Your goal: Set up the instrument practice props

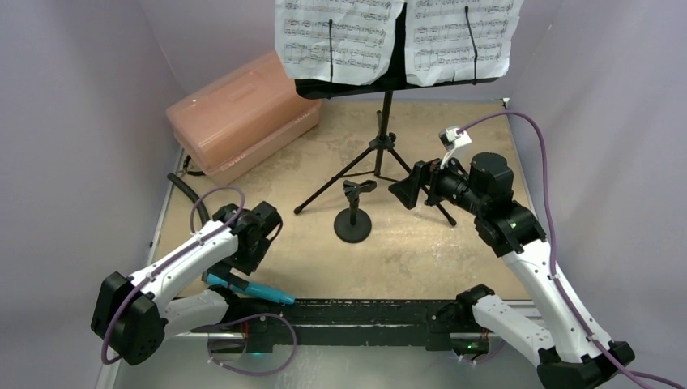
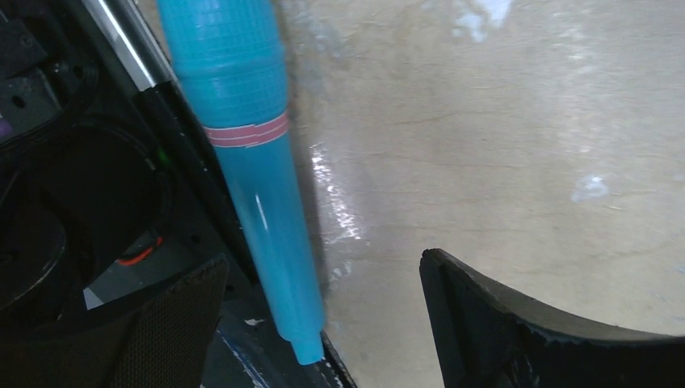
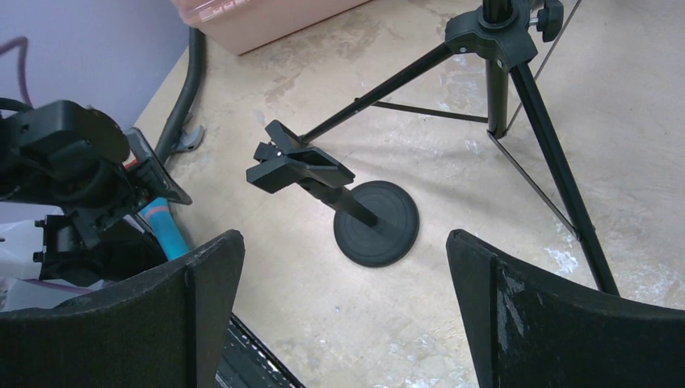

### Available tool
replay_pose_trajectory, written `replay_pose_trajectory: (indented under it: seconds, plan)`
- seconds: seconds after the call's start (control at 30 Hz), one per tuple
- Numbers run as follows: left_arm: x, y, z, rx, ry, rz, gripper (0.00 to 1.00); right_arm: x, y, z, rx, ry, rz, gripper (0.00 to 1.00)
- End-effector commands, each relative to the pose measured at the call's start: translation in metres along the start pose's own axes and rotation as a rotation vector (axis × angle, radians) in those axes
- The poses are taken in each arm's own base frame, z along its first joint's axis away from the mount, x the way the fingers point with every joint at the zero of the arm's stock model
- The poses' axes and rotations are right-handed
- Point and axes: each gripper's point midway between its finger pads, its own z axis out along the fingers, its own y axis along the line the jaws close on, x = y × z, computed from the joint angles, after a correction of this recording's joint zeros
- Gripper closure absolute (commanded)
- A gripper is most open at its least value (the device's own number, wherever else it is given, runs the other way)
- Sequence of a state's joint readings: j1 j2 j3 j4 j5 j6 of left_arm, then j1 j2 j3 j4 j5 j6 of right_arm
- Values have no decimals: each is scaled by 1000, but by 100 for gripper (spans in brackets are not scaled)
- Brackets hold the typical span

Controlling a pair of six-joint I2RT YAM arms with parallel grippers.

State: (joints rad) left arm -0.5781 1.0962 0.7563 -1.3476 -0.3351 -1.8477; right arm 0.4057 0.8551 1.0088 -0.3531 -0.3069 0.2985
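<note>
The black tripod music stand [image 1: 382,150] stands at the back, and its desk holds two white sheet-music pages [image 1: 339,36]. In front of it is the small round-based mic stand [image 1: 353,220], with an empty clip on top [image 3: 299,166]. The cyan-blue microphone [image 2: 258,186], which has a pink band, lies at the table's near left edge. My left gripper [image 2: 323,323] straddles its thin end; the jaws are open and the microphone lies close to the left finger [image 2: 161,323]. My right gripper [image 3: 343,315] hangs open and empty, to the right of the mic stand.
A pink translucent box [image 1: 243,117] sits at the back left. A black hose [image 1: 185,190] curves along the left edge. The black mounting rail [image 1: 364,312] runs along the near edge, right beside the microphone. Tripod legs [image 3: 557,170] spread close to my right gripper.
</note>
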Motion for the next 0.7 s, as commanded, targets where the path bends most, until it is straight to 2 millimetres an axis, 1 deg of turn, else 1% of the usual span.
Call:
replay_pose_trajectory:
  seconds: [0.0,0.1,0.23,0.37,0.5,0.57,0.67]
  plan:
    - [16,15,13,-78,67,-45,14,-6,8,-3,-36,-26,-11,2]
    - [20,19,20,-99,75,-68,15,-6,8,-3,-36,-26,-10,2]
    - [20,22,30,-108,57,-104,17,-8,8,-4,-30,-31,-14,2]
    - [26,25,39,-130,73,-143,19,-10,8,-4,-29,-33,-17,2]
    - [31,18,48,-110,79,-140,22,-14,9,-4,-28,-40,-23,2]
    - [30,12,51,-86,66,-127,26,-15,9,-5,-27,-43,-24,2]
    - [28,1,52,-38,54,-111,36,-16,9,-5,-26,-43,-25,2]
